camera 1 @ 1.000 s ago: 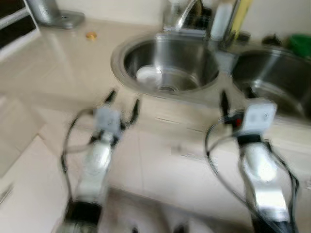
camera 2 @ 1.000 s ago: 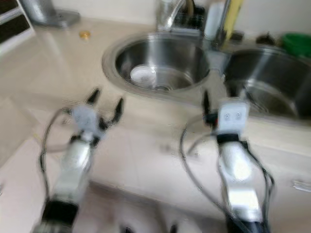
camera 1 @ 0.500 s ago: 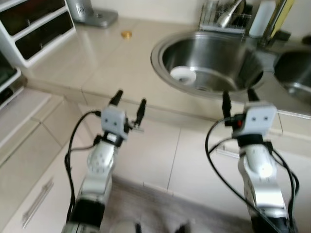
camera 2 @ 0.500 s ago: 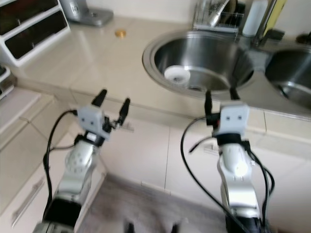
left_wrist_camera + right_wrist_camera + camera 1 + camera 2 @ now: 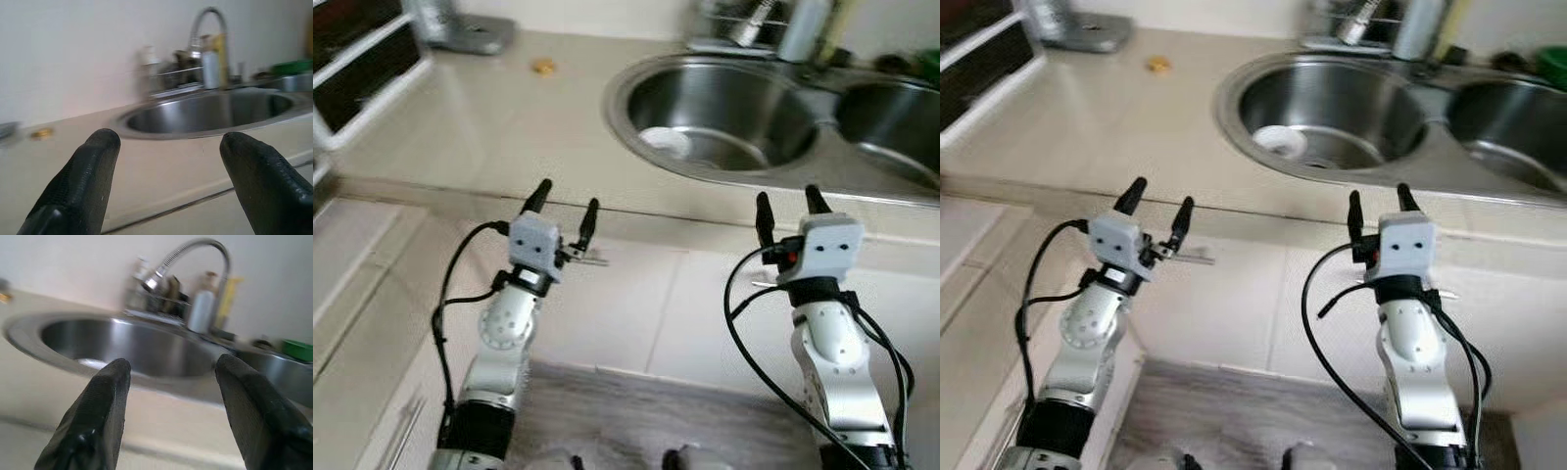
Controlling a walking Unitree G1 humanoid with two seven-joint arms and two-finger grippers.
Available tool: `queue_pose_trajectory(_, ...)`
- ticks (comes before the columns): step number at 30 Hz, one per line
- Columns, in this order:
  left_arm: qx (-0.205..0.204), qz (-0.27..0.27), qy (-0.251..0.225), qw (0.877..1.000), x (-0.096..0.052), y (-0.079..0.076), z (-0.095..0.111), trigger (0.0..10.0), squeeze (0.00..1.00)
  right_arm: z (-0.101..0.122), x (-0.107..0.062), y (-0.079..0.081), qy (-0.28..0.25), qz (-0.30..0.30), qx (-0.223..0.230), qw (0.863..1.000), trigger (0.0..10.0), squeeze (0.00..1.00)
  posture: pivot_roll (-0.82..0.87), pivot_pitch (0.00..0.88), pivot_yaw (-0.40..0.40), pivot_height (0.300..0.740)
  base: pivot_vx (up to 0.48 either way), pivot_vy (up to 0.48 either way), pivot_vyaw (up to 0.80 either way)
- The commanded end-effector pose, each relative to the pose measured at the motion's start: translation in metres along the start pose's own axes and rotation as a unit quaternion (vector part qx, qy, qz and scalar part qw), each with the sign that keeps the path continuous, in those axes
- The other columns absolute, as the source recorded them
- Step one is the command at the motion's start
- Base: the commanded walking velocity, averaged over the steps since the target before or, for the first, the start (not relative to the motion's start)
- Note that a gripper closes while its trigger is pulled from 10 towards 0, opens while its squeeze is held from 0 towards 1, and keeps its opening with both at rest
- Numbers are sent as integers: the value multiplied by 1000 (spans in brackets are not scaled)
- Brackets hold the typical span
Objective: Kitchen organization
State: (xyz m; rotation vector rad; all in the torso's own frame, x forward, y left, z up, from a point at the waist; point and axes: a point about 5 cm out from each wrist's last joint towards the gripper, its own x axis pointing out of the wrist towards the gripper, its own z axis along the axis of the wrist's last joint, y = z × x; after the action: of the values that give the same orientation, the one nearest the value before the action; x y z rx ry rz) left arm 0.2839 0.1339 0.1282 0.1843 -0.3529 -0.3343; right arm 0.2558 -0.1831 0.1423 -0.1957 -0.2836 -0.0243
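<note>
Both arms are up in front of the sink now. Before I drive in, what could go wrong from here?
1. Both the left gripper and right gripper sit higher than the counter edge; lowering them may clip it.
2. The white bowl lies deep in the left sink basin, so reaching it could scrape the steel wall.
3. The faucet hangs over that basin.
</note>
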Motion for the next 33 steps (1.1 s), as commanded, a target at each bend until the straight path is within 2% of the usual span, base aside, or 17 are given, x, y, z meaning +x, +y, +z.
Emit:
queue_pose_trajectory(1, 16, -6, 2, 1000, 0, 1, 0, 10000, 0, 5, -2, 0, -14, 7, -9, 1000, 10000, 0, 58, 0, -32, 740, 0, 0, -800)
queue_pose_trajectory(8, 28, -42, 6, 999, 0, -9, -1, 10000, 0, 3, -9, 7, -5, 16, -12, 1000, 10000, 0, 53, 0, -29, 740, 0, 0, -800)
queue_pose_trajectory(13, 23, -53, 26, 998, -1, -12, -7, 10000, 0, -10, -23, 15, 31, 54, -30, 998, 10000, 0, 50, 0, -24, 740, 0, 0, -800)
queue_pose_trajectory(15, 18, -66, 43, 997, -3, -17, -12, 10000, 0, -20, -33, 15, 69, 57, -40, 995, 10000, 0, 44, 0, -24, 740, 0, 0, -800)
queue_pose_trajectory(22, 22, -80, 65, 994, -6, -21, -19, 10000, 0, -31, -38, 9, 102, 50, -39, 993, 10000, 0, 42, 0, -21, 740, 0, 0, -800)
queue_pose_trajectory(23, 22, -80, 69, 994, -5, -20, -20, 10000, 0, -40, -40, 7, 121, 38, -26, 992, 10000, 0, 43, 0, -16, 740, 0, 0, -781)
queue_pose_trajectory(29, 22, -81, 74, 994, -6, -19, -21, 10000, 0, -42, -40, 9, 127, 39, -24, 991, 10000, 0, 44, 0, -13, 740, 0, 0, -781)
queue_pose_trajectory(33, 22, -83, 80, 993, -7, -20, -23, 10000, 0, -49, -41, 10, 155, 46, -29, 986, 10000, 0, 40, 0, -13, 740, 0, 0, -781)
